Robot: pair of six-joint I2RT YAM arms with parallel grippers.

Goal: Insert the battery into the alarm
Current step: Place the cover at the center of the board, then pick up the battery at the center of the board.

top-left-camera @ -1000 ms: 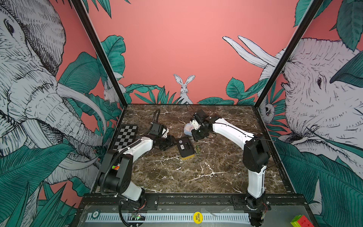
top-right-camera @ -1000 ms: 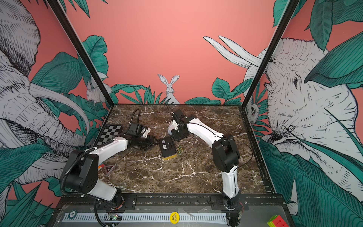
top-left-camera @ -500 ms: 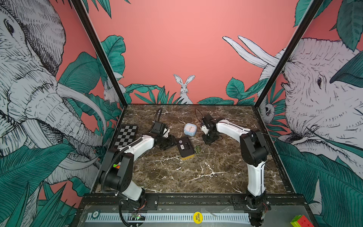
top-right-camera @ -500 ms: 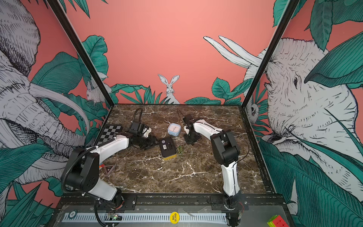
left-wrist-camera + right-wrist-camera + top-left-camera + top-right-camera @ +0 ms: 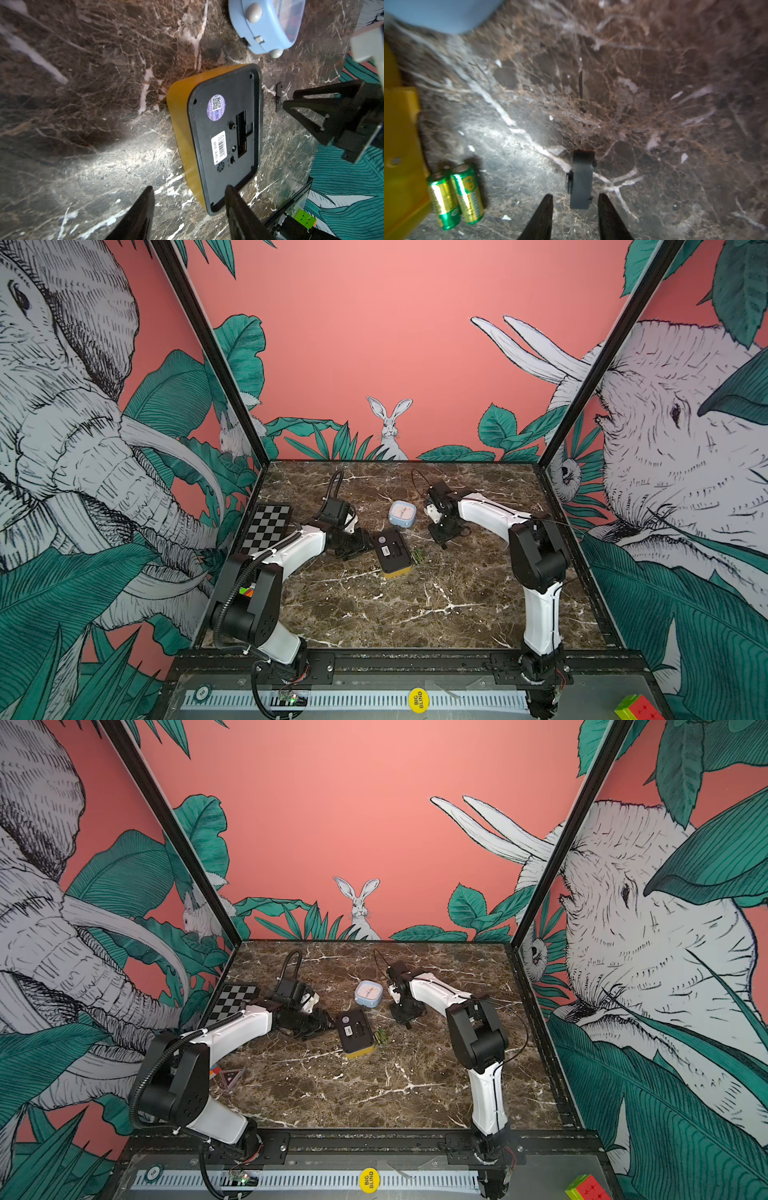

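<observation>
- Right gripper (image 5: 574, 196) stood with jaws parted, gripping nothing; a dark cover (image 5: 581, 176) lay on the marble table (image 5: 654, 104), one end between the tips.
- Left gripper (image 5: 188, 188) gaped astride a corner of the yellow alarm (image 5: 224, 128), which lay black back up.
- Two green batteries (image 5: 455, 193) lay side by side just beside the alarm.

The slot in the alarm (image 5: 224, 133) is too dark to see into. The right wrist view is blurred, and its edge cuts off the clock (image 5: 442, 14). In both top views I can't count the batteries (image 5: 417, 556) (image 5: 381, 1036).
</observation>
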